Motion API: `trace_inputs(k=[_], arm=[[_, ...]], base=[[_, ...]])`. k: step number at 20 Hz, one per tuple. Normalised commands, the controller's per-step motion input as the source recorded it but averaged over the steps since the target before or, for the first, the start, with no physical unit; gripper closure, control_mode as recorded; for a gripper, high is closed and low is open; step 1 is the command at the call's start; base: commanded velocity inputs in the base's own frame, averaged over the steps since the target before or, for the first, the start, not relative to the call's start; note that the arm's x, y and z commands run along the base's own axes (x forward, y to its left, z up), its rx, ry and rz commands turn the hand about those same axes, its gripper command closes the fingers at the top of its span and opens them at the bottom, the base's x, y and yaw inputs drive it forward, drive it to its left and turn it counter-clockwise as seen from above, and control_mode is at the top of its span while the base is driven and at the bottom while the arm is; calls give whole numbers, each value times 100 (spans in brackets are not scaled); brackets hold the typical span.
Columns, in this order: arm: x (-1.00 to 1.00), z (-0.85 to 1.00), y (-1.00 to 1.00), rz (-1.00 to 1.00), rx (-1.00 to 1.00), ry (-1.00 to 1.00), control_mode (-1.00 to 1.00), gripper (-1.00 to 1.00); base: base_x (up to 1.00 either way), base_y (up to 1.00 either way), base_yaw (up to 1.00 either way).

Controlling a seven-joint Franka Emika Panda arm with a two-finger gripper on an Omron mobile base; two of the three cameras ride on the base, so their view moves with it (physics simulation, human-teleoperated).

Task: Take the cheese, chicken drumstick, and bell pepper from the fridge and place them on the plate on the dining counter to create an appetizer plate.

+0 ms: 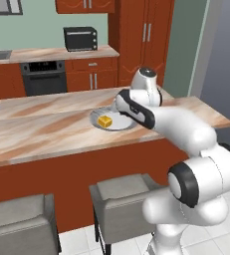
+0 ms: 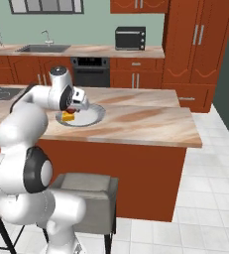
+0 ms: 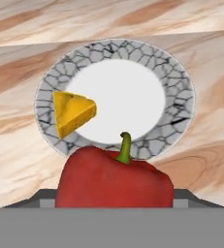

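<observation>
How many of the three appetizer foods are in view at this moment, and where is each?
2. The cheese lies on the plate, across its rim. The bell pepper sits in the gripper above the plate's near edge. The chicken drumstick is nowhere to be seen in these views.

base views flanking, hand view above plate point(image 3: 181, 92)

A black toaster oven point(image 1: 80, 39) sits on the back worktop point(image 1: 52, 53) at twelve o'clock — below it, a dark built-in oven point(image 1: 44, 77). A sink point(image 2: 42, 48) lies at eleven o'clock. Two grey stools point(image 1: 121, 199) stand at six o'clock — red-brown cupboards point(image 2: 198, 44) at one.
</observation>
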Motion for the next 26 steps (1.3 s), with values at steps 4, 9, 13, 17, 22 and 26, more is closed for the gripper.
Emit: trace_inputs(k=[4,9,13,17,22,26], arm=[[59,-38,0,0,0,0,-100,100],[53,-29,0,0,0,0,-100,100],[39,-21,0,0,0,0,-100,100],[38,-22,0,0,0,0,-100,100],[38,-18,0,0,0,0,-100,100],[46,-15,0,0,0,3,-100,100]], base=[[0,0,0],[0,0,0],[0,0,0],[0,0,0],[0,0,0],[0,0,0]])
